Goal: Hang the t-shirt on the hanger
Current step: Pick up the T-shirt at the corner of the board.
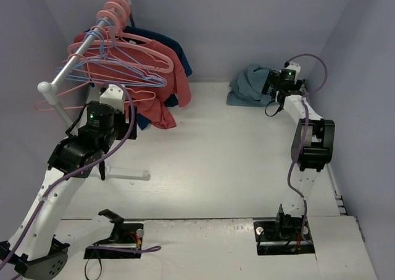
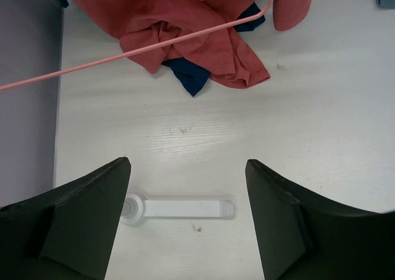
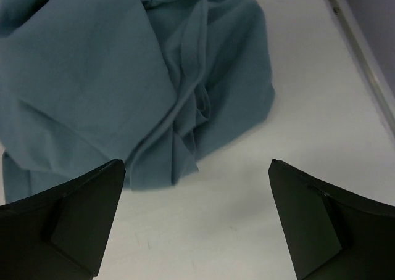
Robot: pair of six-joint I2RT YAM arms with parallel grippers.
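The teal t-shirt [image 1: 249, 84] lies crumpled on the table at the back right. In the right wrist view it [image 3: 117, 76] fills the upper left. My right gripper [image 1: 272, 84] is open and empty just beside the shirt's right edge; its jaws stand wide over bare table [image 3: 196, 197], with the left finger [image 3: 74, 212] close to the shirt's hem. The thin pale pink hanger [image 1: 143, 92] hangs low on the rack at the left. Its wire [image 2: 154, 45] crosses the left wrist view in front of the coral-red shirt [image 2: 185, 27]. My left gripper [image 2: 188, 193] is open and empty below the hanger.
A garment rack [image 1: 80, 52] at the left holds several salmon-pink and lavender-blue hangers, the coral-red shirt [image 1: 166, 76] and a dark navy garment [image 1: 179, 52]. Its white foot [image 2: 179, 207] lies on the table between my left fingers. Purple walls enclose the table.
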